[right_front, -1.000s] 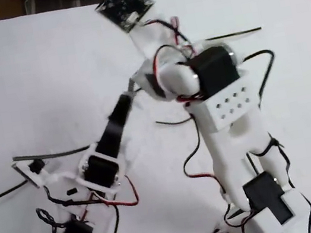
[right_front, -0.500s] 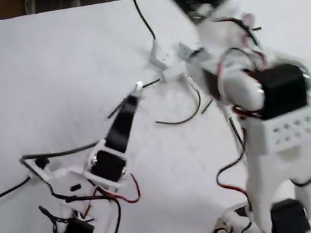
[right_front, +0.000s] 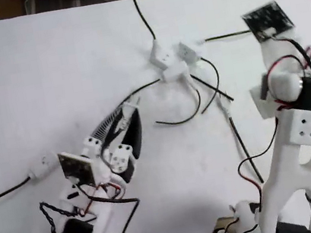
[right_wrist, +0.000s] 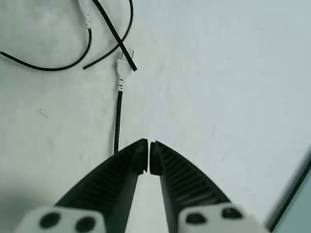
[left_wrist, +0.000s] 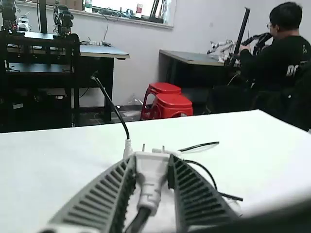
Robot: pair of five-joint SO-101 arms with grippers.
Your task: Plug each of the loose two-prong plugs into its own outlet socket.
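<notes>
Within the last second the right arm has swung off the middle of the desk (right_front: pixel 45 69) to the right side of the high view, so the outlet block (right_front: pixel 166 66) in the upper centre is now uncovered. The right pincer (right_wrist: pixel 148 155) hangs over bare desk with its tips almost touching and nothing between them. A loose plug (right_wrist: pixel 120 77) lies flat just ahead of it, its black cord trailing back towards the pincer. The left arm, at the lower left of the high view, has rolled its wrist and drawn back a little. The left pincer (left_wrist: pixel 150 161) is clamped on a white plug (left_wrist: pixel 148 177), whose two prongs point forward to the outlet block, near it but not touching. The way to the sockets now looks free, so the held plug seems ready to go in, while the loose plug is still to be picked up.
</notes>
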